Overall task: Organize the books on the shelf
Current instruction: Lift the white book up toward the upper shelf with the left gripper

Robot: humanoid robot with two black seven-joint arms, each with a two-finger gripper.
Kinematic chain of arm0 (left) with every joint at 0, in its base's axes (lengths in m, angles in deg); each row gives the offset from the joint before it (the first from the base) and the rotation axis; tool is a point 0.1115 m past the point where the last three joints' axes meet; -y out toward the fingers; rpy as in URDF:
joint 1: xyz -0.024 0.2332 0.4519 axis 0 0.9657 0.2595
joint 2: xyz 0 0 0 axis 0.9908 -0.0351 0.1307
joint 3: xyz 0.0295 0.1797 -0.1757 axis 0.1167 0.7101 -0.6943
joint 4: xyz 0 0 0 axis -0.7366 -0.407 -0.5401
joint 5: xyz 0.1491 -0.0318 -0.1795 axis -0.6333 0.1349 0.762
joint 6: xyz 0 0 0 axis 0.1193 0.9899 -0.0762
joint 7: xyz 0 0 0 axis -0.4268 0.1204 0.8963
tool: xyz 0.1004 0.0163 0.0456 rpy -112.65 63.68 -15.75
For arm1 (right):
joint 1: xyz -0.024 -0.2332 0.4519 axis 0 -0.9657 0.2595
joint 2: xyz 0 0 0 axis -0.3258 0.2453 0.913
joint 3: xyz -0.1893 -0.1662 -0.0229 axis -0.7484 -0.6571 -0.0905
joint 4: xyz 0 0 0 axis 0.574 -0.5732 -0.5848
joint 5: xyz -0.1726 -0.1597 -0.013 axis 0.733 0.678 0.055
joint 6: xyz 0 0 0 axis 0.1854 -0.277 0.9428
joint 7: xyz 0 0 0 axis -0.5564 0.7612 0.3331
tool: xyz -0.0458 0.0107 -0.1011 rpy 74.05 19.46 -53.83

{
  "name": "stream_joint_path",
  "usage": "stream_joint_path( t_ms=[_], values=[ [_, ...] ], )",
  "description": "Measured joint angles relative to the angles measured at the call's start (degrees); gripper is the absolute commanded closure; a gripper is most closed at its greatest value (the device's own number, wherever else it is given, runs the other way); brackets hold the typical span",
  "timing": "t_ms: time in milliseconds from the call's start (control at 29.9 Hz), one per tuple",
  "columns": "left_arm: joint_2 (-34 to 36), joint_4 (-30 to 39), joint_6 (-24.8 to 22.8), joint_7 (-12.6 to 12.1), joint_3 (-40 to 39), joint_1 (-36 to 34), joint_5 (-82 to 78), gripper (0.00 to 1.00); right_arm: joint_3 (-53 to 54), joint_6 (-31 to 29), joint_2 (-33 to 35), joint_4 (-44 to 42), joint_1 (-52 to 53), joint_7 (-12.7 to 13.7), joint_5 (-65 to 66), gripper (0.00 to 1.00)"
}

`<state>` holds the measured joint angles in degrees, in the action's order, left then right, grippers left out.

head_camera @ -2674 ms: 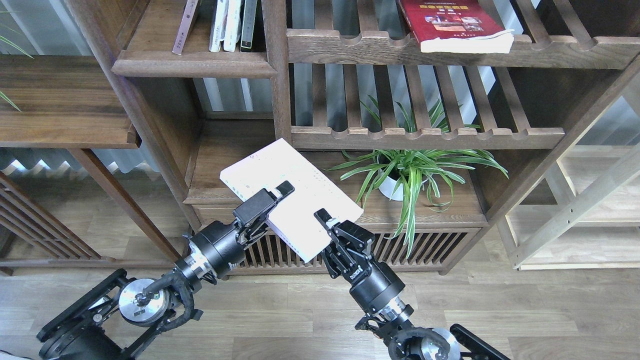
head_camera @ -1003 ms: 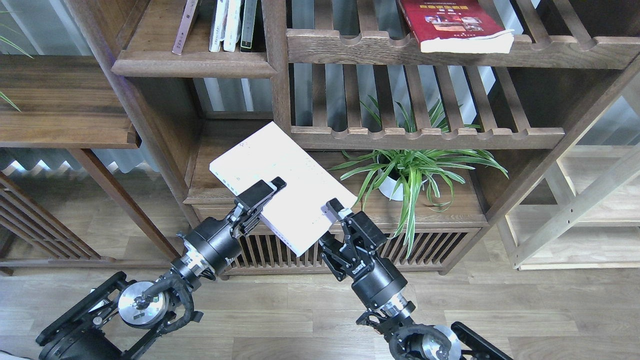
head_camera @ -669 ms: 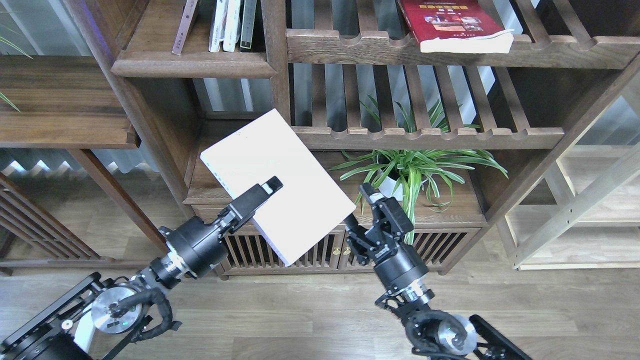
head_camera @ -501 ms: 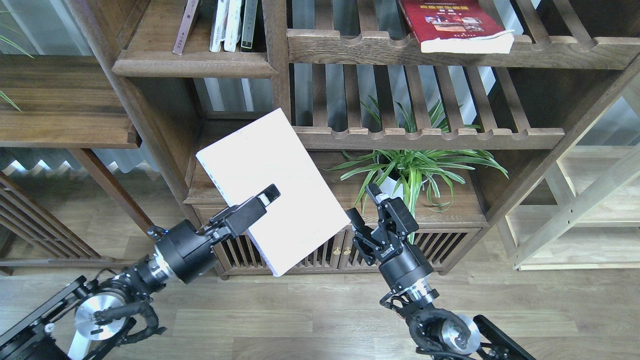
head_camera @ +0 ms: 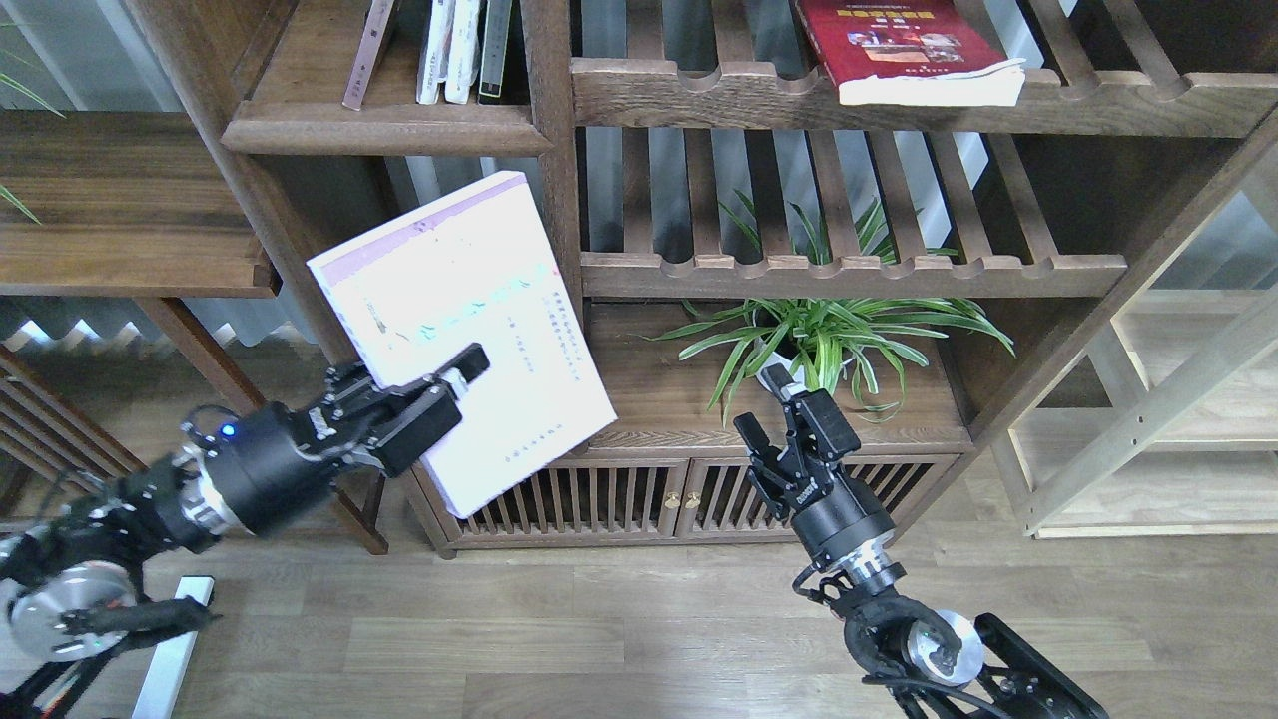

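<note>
My left gripper [head_camera: 461,371] is shut on the white book with the pale lavender band [head_camera: 469,300]. It holds the book tilted in the air, in front of the bookcase's upright post and below the solid moulded shelf [head_camera: 384,130]. Several thin books [head_camera: 464,50] stand on that shelf, and one [head_camera: 367,55] leans at their left. The red book with yellow title and photos [head_camera: 904,45] lies flat on the slatted shelf at the top right. My right gripper [head_camera: 767,407] is open and empty, just in front of the plant. I cannot make out a dark maroon book.
A potted spider plant [head_camera: 819,340] stands on the low cabinet top [head_camera: 899,419] under the lower slatted shelf [head_camera: 849,275]. A side ledge [head_camera: 130,270] juts out at the left. A pale wooden rack [head_camera: 1178,399] stands at the right. Wood floor lies below.
My left gripper has lifted the white book up and to the left and turned its printed cover toward me. My right gripper has let go of the book and drawn back to the right.
</note>
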<state>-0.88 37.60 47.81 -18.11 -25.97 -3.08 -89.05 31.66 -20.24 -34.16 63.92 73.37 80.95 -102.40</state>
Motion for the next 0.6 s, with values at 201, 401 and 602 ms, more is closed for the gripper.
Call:
stream_joint_path(
  t_ms=[201,401,602],
  values=[
    [2.22,0.5,0.0,-0.08,-9.11,0.02,-1.13,0.98,0.11,0.75,-0.36,-1.6,0.68,-0.04,1.69,0.07],
    [2.48,1.03,0.0,-0.11,-17.6,0.04,-1.64,0.98,-0.1,1.55,-0.5,-2.5,0.72,-0.05,2.08,0.07],
    [2.44,1.05,0.0,-0.27,-23.71,-0.06,-1.82,0.98,-0.44,1.58,-0.52,-2.68,0.46,-0.05,2.12,0.07]
  ],
)
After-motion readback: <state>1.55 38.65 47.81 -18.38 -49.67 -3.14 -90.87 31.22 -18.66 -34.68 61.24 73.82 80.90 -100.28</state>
